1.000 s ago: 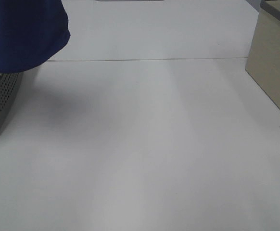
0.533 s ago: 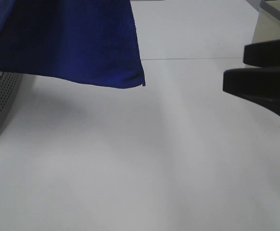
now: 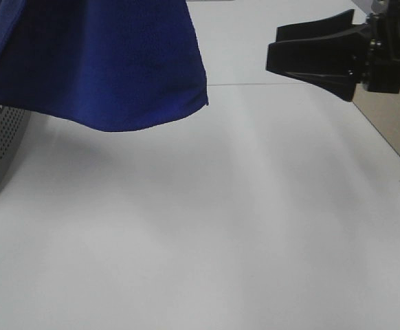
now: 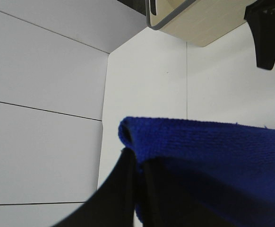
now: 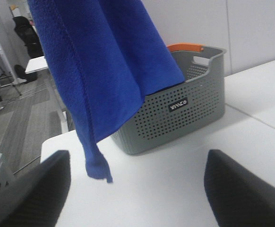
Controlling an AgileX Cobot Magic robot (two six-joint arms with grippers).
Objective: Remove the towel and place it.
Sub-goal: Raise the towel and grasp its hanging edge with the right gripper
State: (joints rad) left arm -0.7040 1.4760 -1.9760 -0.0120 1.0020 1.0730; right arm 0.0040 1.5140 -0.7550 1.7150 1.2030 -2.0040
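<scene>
The left gripper (image 4: pixel 136 165) is clamped on 1 edge of the towel (image 3: pixel 97 62), which hangs clear above the table (image 3: pixel 220 227) near the grey perforated basket (image 5: pixel 184 113), while the right gripper (image 5: pixel 137 194) gapes empty nearby.

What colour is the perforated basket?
Grey basket, with an orange piece at its rim; clearest in the right wrist view.

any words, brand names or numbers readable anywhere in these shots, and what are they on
Badge on the side wall of the grey basket: white letters on a dark plate, probably a brand name, too blurred to read.
Towel: no print or readable tag shows.
Nothing else in any view carries text.
</scene>
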